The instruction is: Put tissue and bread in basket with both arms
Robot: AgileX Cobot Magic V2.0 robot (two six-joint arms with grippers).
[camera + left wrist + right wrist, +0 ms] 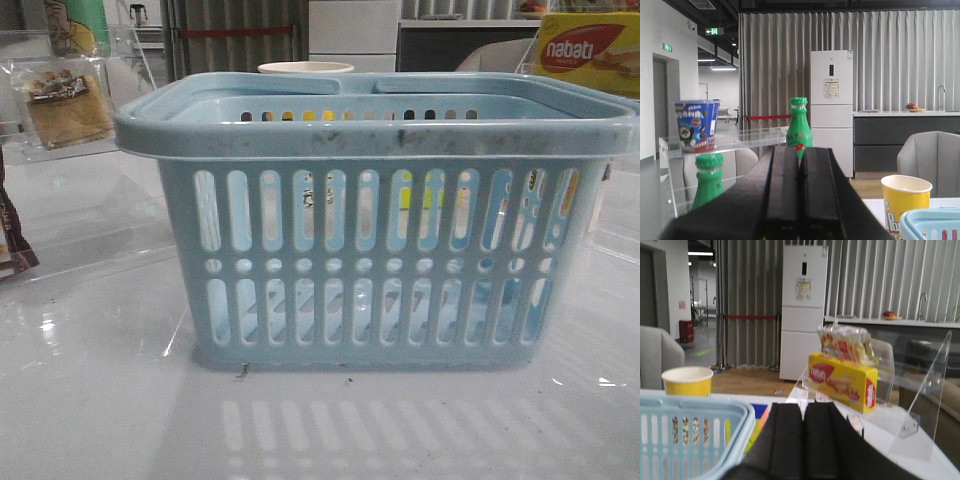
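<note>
Light blue plastic, slotted and scuffed along its thick rim, forms the large rectangular basket (370, 250) standing mid-table on a glossy white surface (100, 420). The bread (66, 108), a flat clear packet of tan slices, stands on a clear acrylic shelf (25, 150) at the far left; the tissue cannot be made out. Both the left gripper (799, 200) and right gripper (804, 440) have their flat black fingers pressed together, gripping nothing.

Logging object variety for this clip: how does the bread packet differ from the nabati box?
The bread packet is clear, flat plastic showing tan slices; the nabati box is opaque yellow-and-red cardboard. In the front view the bread sits far left of the basket, the box far right. Both rest raised on clear acrylic shelves.
</note>
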